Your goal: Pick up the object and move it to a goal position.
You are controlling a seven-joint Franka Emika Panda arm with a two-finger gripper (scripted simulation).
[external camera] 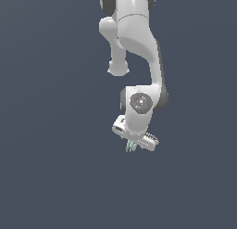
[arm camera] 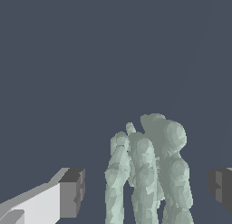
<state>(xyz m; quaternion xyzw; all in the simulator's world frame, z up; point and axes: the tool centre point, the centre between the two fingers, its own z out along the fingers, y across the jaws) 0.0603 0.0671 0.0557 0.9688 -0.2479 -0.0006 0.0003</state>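
The object (arm camera: 147,173) is a pale grey-green lumpy cluster of bumpy columns. In the wrist view it stands between the two dark finger pads (arm camera: 72,191), with a gap of background showing on each side. My white gripper (arm camera: 147,191) is open around it and does not touch it. In the exterior view the object (external camera: 131,147) pokes out just below the tilted gripper (external camera: 133,142), which hides its upper part. The fingertips themselves are hard to make out there.
A plain dark blue-grey surface (external camera: 46,177) fills both views, with no other objects or edges. The white arm (external camera: 139,47) reaches down from the top of the exterior view.
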